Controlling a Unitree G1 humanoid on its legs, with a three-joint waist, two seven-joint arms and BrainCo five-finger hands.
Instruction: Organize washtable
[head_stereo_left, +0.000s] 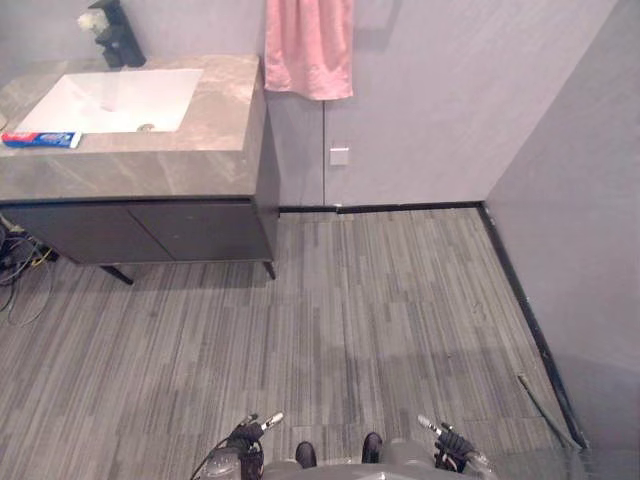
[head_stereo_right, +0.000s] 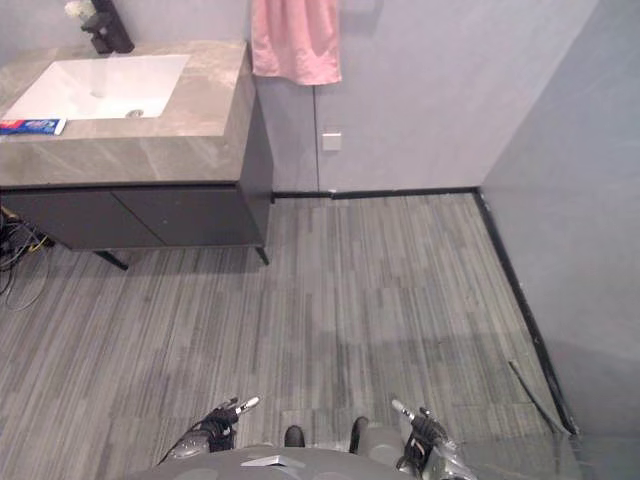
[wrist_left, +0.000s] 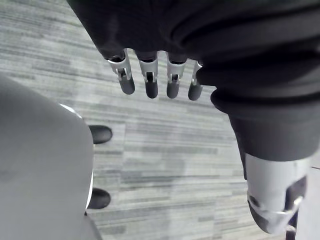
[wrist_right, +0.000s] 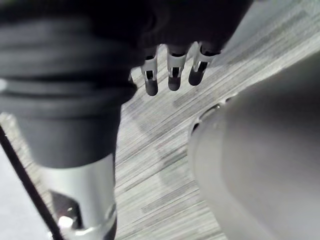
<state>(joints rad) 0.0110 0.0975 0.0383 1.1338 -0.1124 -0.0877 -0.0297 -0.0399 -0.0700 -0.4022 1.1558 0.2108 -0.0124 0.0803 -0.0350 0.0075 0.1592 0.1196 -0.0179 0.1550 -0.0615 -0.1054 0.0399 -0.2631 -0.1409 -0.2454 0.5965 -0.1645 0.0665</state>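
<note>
1. Standing well apart from the worktop (head_stereo_left: 190, 165), which is sitting far left across the floor (head_stereo_left: 380, 300).
2. Carrying nothing in the left hand (head_stereo_left: 243, 437), hanging low at the near edge with fingers straight and loose.
3. Carrying nothing in the right hand (head_stereo_left: 451, 440) either, low at near right, fingers likewise straight and relaxed.
4. Lying at the worktop's left end, just beside the sink (head_stereo_left: 110, 100): a toothpaste box (head_stereo_left: 40, 139), probably the thing needing tidying.
5. Standing at the sink's far rim: a dark tap (head_stereo_left: 118, 40), with something small and white next to it, too small to tell.
6. Hanging on the far wall, right of the worktop: a pink towel (head_stereo_left: 308, 45).
7. Judging the task as not yet begun, with an approach to the worktop likely coming first.
8. Risking a knock against the cabinet (head_stereo_left: 200, 232) corner by walking in too close.
9. Risking pushing the box into the sink or off the left edge by reaching from too far with loose fingers.
</note>
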